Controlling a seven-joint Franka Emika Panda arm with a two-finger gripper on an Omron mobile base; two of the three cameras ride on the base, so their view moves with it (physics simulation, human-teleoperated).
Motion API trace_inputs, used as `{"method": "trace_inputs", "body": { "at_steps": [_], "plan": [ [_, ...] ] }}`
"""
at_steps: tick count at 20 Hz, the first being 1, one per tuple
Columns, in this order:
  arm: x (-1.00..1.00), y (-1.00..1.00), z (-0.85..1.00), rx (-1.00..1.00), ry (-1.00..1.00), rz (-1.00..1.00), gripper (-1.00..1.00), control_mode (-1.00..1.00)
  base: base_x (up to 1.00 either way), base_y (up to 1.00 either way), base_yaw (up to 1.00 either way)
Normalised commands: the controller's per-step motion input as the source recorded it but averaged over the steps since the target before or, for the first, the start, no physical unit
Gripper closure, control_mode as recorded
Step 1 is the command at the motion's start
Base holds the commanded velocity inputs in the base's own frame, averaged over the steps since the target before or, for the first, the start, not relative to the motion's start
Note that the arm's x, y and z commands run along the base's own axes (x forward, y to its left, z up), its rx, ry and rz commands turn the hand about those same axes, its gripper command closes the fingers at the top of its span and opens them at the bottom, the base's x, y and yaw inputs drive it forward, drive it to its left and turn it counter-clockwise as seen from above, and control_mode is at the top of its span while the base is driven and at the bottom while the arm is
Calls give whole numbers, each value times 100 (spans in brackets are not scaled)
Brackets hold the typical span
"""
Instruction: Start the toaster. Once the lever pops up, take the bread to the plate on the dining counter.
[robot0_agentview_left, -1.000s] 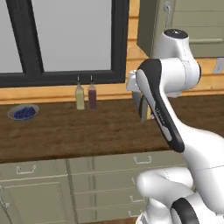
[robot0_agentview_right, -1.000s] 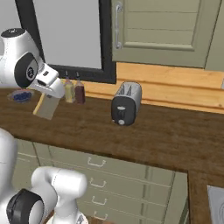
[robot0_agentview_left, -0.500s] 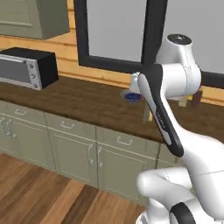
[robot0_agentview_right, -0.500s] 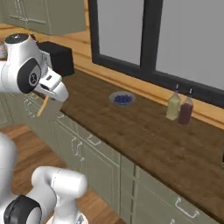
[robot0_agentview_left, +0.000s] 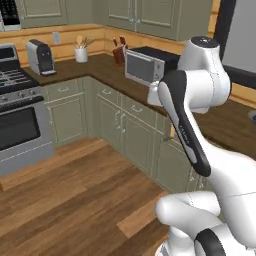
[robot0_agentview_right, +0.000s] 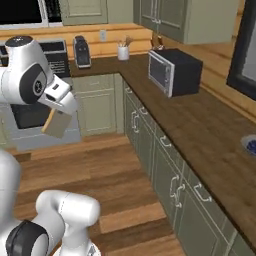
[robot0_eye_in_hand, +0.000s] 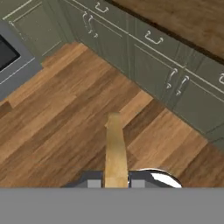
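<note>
Tan bread (robot0_agentview_right: 56, 124) still pinched in fingers (robot0_eye_in_hand: 94, 182); window mostly gone, microwave (robot0_agentview_right: 173, 71) appeared.

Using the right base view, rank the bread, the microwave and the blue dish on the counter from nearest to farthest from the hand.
1. The bread: held in the hand, hanging over the wood floor at left.
2. The microwave: on the counter, across the aisle to the right.
3. The blue dish: far right edge of the counter, partly cut off.

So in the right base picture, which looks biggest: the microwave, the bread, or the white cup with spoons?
1. microwave
2. bread, though it's nearer the camera
3. white cup, far away, so it looks smallest
</note>
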Motion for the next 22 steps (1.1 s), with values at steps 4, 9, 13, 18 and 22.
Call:
{"method": "trace_inputs", "body": {
  "at_steps": [4, 9, 13, 18, 22],
  "plan": [
    [0, 0, 0, 0, 0, 0, 100, 100, 26, 82, 68],
    [0, 0, 0, 0, 0, 0, 100, 100, 49, 68, 64],
    [0, 0, 0, 0, 0, 0, 100, 100, 65, 39, 60],
    [0, 0, 0, 0, 0, 0, 100, 100, 77, 17, 56],
    [0, 0, 0, 0, 0, 0, 100, 100, 81, 3, 54]
  ]
}}
